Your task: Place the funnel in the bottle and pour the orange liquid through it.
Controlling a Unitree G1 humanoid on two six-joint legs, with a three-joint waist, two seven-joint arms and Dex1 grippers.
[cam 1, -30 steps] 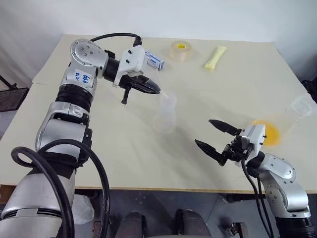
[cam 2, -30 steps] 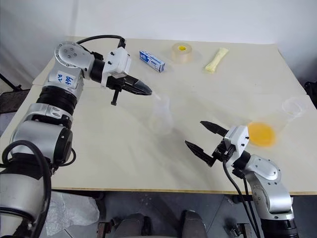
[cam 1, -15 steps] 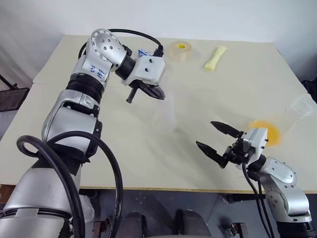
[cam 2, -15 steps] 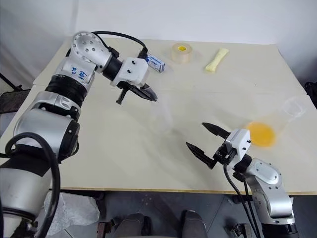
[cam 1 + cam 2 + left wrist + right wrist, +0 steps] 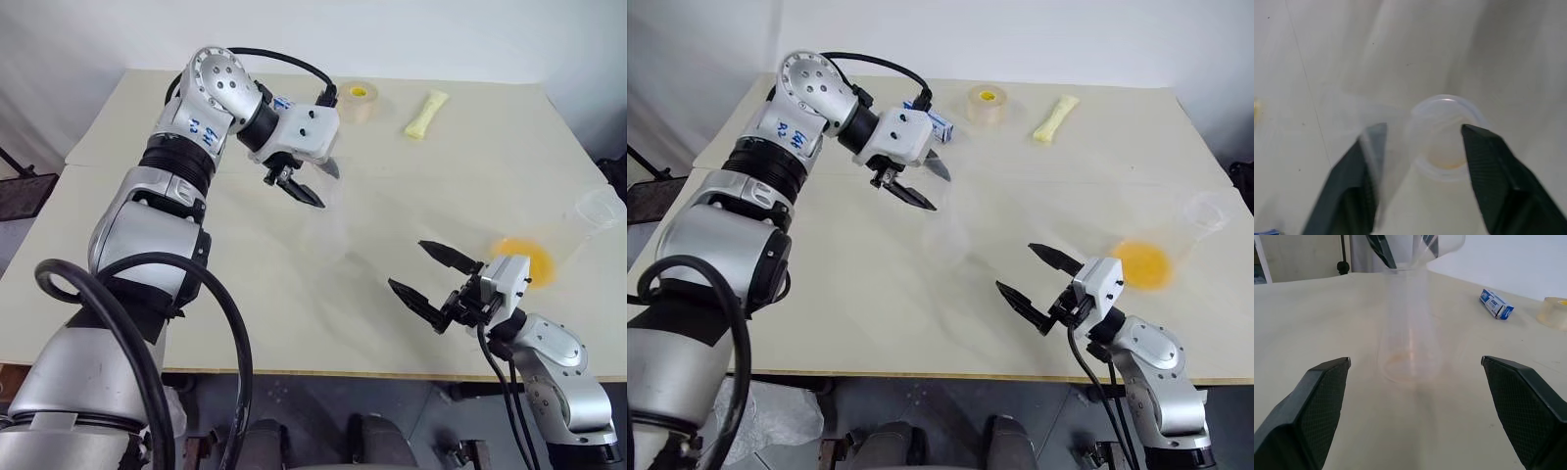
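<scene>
- Head views: left gripper [image 5: 313,186] parted above the bottle [image 5: 325,235], the funnel [image 5: 330,167] tilted between its fingers; right gripper [image 5: 433,286] spread wide, empty; the orange liquid [image 5: 527,262] lies just beyond it.
- Left wrist view: bottle mouth [image 5: 1445,137] between the fingers.
- Right wrist view: bottle ahead, funnel [image 5: 1442,245] above.

The left arm reaches forward and across, its claw [image 5: 312,183] angled downward with fingers parted. The right arm stays low, claw [image 5: 431,279] roughly level (pointing inward), fingers spread wide.
</scene>
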